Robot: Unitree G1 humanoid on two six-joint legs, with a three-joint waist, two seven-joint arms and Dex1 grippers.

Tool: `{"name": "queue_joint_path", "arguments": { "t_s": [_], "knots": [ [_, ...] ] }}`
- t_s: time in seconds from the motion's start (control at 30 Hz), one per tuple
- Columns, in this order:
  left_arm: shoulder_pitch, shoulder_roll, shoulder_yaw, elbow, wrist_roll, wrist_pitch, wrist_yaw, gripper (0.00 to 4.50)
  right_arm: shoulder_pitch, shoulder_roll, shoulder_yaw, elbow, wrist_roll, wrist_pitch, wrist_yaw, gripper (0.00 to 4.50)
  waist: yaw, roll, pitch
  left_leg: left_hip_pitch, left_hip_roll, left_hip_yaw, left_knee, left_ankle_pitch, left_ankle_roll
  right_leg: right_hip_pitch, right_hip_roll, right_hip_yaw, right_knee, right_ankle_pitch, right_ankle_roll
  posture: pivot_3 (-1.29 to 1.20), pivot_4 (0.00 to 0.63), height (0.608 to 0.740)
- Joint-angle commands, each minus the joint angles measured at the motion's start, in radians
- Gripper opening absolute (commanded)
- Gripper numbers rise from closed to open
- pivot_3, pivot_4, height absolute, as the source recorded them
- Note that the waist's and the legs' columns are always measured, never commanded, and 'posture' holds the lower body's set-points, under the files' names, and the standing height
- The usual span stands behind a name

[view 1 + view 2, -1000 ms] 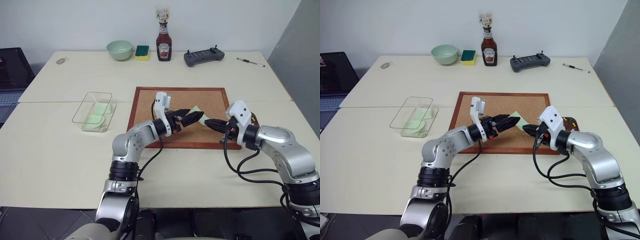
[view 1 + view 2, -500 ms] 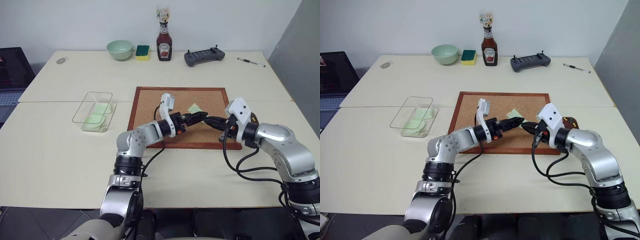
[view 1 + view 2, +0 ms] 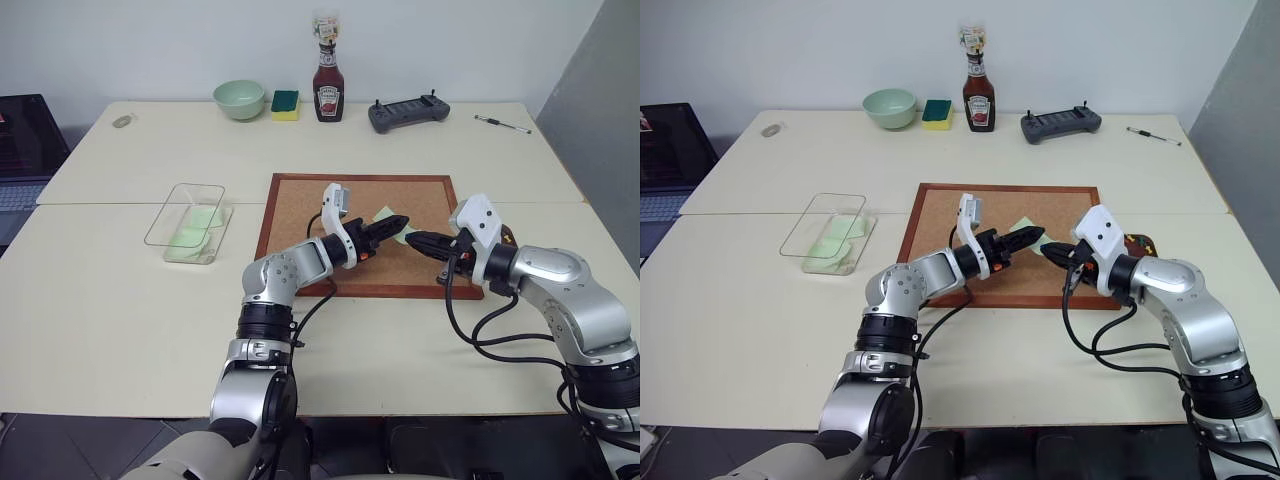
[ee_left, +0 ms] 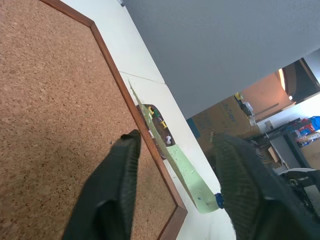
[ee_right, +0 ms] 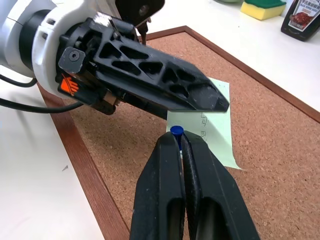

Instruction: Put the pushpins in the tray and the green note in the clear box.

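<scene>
My right gripper (image 5: 180, 142) is shut on a blue-headed pushpin (image 5: 176, 131) over the right part of the corkboard (image 3: 300, 215). The green note (image 5: 212, 120) hangs on that pin, lifted off the cork. In the left wrist view the note (image 4: 175, 160) stands edge-on between the spread fingers of my left gripper (image 4: 175, 140), which is open and touches neither face of it. My left gripper (image 3: 398, 222) points at my right gripper (image 3: 414, 239), tip to tip. The dark red tray (image 3: 1143, 243) lies just behind my right gripper. The clear box (image 3: 190, 222), at the left, holds pale green slips.
Along the table's back edge stand a mint bowl (image 3: 239, 99), a sponge (image 3: 284, 104), a ketchup bottle (image 3: 327, 90), a black controller (image 3: 407, 114) and a pen (image 3: 502, 124). A laptop (image 3: 25, 150) sits at the far left.
My left gripper has rolled, shifted slightly right toward the right gripper, and its fingers have narrowed around the note. The right gripper has stayed put, shut on the pin.
</scene>
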Motion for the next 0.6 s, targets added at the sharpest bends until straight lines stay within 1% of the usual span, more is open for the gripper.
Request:
{"name": "queue_joint_path", "arguments": {
  "t_s": [0.03,0.07,0.23,0.27,0.6],
  "knots": [
    [-0.018,-0.008,-0.007,-0.001,-0.015,-0.001,-0.006,1.37,-0.017,-0.003,-0.014,-0.035,-0.001,-0.020,-0.006,0.00,0.000,0.000,0.000,0.000,0.000,0.000,0.000,0.000,0.000,0.000,0.000,0.000,0.000,0.000,0.000,0.00,0.150,0.740],
    [-0.018,-0.008,-0.007,0.001,-0.016,-0.001,-0.006,1.12,-0.018,-0.002,-0.014,-0.035,-0.002,-0.022,-0.006,0.00,0.000,0.000,0.000,0.000,0.000,0.000,0.000,0.000,0.000,0.000,0.000,0.000,0.000,0.000,0.000,0.00,0.150,0.740],
    [-0.020,-0.011,-0.001,0.005,-0.018,-0.004,0.000,0.20,-0.020,0.007,-0.018,-0.034,-0.003,-0.032,-0.015,0.00,0.000,0.000,0.000,0.000,0.000,0.000,0.000,0.000,0.000,0.000,0.000,0.000,0.000,0.000,0.000,0.00,0.150,0.740],
    [-0.020,-0.012,0.002,0.006,-0.020,-0.006,0.002,0.07,-0.020,0.010,-0.018,-0.034,-0.004,-0.034,-0.017,0.00,0.000,0.000,0.000,0.000,0.000,0.000,0.000,0.000,0.000,0.000,0.000,0.000,0.000,0.000,0.000,0.00,0.150,0.740],
    [-0.013,-0.021,0.025,-0.017,-0.037,-0.003,0.022,0.07,-0.022,0.049,-0.026,-0.022,-0.009,-0.063,-0.066,0.00,0.000,0.000,0.000,0.000,0.000,0.000,0.000,0.000,0.000,0.000,0.000,0.000,0.000,0.000,0.000,0.00,0.150,0.740]
  ]
}}
